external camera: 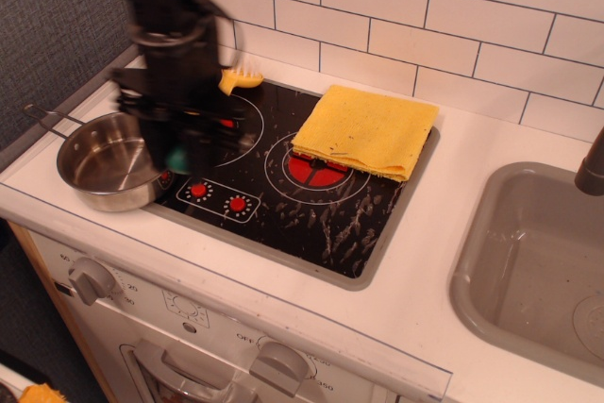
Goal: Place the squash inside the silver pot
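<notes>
The silver pot stands on the front left corner of the toy stove, its thin handle pointing to the back left. My gripper hangs motion-blurred over the pot's right rim, shut on the teal-green squash. Only the squash's lower end shows between the fingers, lifted above the stove. The arm hides the left burner and part of the pot's right side.
A yellow brush lies at the stove's back left, partly hidden by the arm. A folded yellow cloth lies on the black cooktop at the back right. A grey sink is at right. White tiled wall behind.
</notes>
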Available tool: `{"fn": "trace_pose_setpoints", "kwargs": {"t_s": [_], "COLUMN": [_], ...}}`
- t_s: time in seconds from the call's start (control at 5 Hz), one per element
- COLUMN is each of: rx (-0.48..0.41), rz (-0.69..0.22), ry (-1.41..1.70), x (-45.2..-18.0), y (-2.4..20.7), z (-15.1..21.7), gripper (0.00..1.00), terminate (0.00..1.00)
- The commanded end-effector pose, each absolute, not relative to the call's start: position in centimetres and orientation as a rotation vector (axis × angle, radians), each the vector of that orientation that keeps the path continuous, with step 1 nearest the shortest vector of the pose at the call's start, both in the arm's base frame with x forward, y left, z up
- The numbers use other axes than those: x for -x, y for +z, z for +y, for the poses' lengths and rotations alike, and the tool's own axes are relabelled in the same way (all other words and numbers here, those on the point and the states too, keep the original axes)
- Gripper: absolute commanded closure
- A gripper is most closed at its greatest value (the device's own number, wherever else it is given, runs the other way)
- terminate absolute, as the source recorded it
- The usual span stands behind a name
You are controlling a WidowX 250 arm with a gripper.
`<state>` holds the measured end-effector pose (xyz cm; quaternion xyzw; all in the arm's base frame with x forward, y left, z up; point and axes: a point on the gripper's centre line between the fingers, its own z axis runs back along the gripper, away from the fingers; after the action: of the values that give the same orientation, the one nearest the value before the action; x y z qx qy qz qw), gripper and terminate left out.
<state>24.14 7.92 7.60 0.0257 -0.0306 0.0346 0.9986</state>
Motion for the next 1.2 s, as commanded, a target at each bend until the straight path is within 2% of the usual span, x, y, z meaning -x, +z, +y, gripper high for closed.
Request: {"fn": "trace_pose_setpoints", "kwargs": {"t_s": [0.0,0.2,0.4,0.6,1.0], "rx": [-0.084,-0.089,-0.090,-0.084,-0.090], "rz": [-0.049,-0.050,-0.064,-0.083,-0.137], "ry": [0.191,0.219,0.194,0.155,0.083], "x": [-22.2,-22.8,-23.9,-25.0,-26.1], "y": [6.5,5.6,5.4,5.9,8.0], "z": [14.9,16.6,16.2,15.1,13.6], "gripper": [1.00,1.00,1.00,0.00,0.00], "terminate": [0.00,0.00,0.00,0.00,0.00]}}
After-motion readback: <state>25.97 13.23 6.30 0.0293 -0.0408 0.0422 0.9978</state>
